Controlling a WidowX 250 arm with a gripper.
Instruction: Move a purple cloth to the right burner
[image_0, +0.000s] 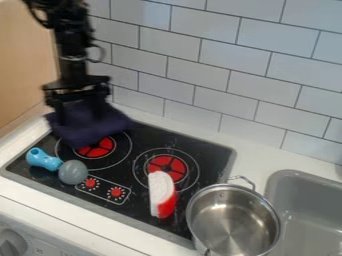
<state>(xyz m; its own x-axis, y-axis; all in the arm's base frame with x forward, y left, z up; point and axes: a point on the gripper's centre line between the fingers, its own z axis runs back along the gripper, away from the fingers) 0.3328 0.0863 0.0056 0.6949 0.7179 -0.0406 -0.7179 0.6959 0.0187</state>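
Tool (80, 107) is hanging over the stove (209, 162), honestly can't tell how open it is or if it's got hold of the purple cloth (93, 125) right below, by the left burner (97, 148).

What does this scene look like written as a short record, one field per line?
surface: black stovetop with two red-centred burners
cloth: purple, at the gripper, partly covering the left burner; grip unclear
target: right burner, cloth not there
near target: white-and-red object, its upper end over the burner's ring
front left: blue-and-grey object
right side: metal pot, beside the grey sink
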